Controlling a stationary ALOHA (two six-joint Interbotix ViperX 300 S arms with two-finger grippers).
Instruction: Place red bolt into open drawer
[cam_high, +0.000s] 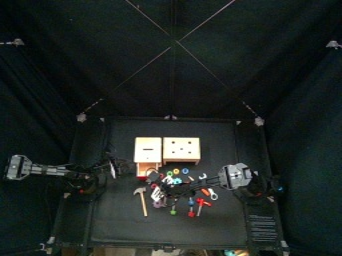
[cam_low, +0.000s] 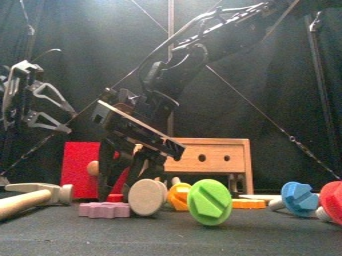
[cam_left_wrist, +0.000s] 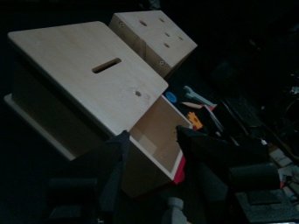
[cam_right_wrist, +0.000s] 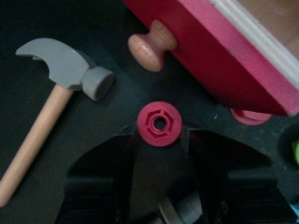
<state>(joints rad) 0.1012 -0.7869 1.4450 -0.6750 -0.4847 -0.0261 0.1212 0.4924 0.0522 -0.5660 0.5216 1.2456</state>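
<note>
The open drawer (cam_low: 80, 162) has a red front and a round wooden knob (cam_right_wrist: 149, 47); it is pulled out of the left wooden box (cam_high: 147, 148). My right gripper (cam_right_wrist: 158, 133) reaches across the table and hangs low in front of the drawer (cam_right_wrist: 222, 44), open, its jaws on either side of a pink hex nut (cam_right_wrist: 156, 122) that lies flat. It holds nothing. A red bolt (cam_low: 331, 201) lies at the far right among the toys, away from both grippers. My left gripper (cam_left_wrist: 158, 162) is open and empty, in the air to the left of the drawer.
A toy hammer (cam_right_wrist: 56, 87) lies left of the nut. A green bolt (cam_low: 210, 201), a blue bolt (cam_low: 301, 197) and other small toys lie along the front. A second wooden box (cam_high: 185, 150) stands to the right of the first.
</note>
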